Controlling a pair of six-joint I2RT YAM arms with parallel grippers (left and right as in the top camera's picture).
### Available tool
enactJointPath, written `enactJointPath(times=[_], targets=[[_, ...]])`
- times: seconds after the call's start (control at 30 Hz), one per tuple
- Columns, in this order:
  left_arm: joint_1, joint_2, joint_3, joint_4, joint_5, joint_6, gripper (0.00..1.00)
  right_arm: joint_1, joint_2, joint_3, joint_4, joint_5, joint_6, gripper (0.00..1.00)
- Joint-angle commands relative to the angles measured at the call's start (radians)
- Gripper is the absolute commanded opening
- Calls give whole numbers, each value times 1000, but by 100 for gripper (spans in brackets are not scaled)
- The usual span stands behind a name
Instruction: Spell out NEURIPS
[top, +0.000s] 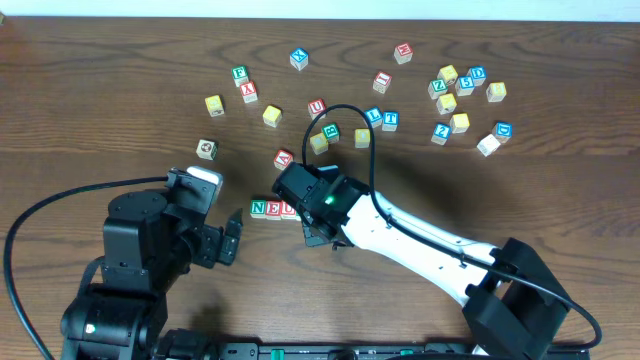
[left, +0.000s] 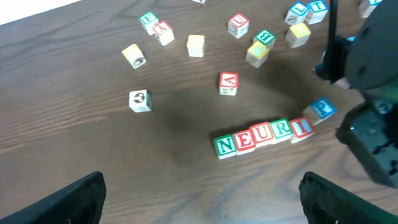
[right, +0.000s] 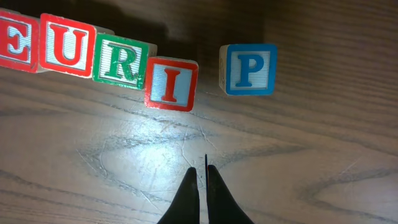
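Observation:
Five cubes stand in a row reading N (left: 225, 145), E (left: 244, 139), U (left: 262, 134), R (left: 281, 129), I (left: 301, 127). The row's left end shows from above (top: 266, 208); its right end lies under my right arm. A blue P cube (right: 249, 68) sits apart from the red I (right: 171, 83), slightly farther back (left: 321, 109). My right gripper (right: 204, 174) is shut and empty, low over the table in front of the gap between I and P. My left gripper (left: 202, 208) is open and empty, in front of the row. I cannot read an S on any cube.
Loose lettered cubes lie behind the row: a red A (top: 284, 158), a red U (top: 317, 106), a white cube (top: 206, 148), and a cluster at the far right (top: 460, 95). The right arm (top: 420, 240) crosses the table from the front right.

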Motion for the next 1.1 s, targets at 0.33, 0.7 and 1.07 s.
enactJointPath(times=[0.33, 0.7, 1.07], targets=[[211, -1, 21, -34, 165, 40, 98, 26, -16, -52, 23, 2, 13, 1], [415, 82, 21, -66, 355, 138, 98, 28, -16, -52, 27, 1, 13, 1], [417, 121, 21, -60, 354, 142, 98, 69, -16, -68, 100, 2, 13, 1]])
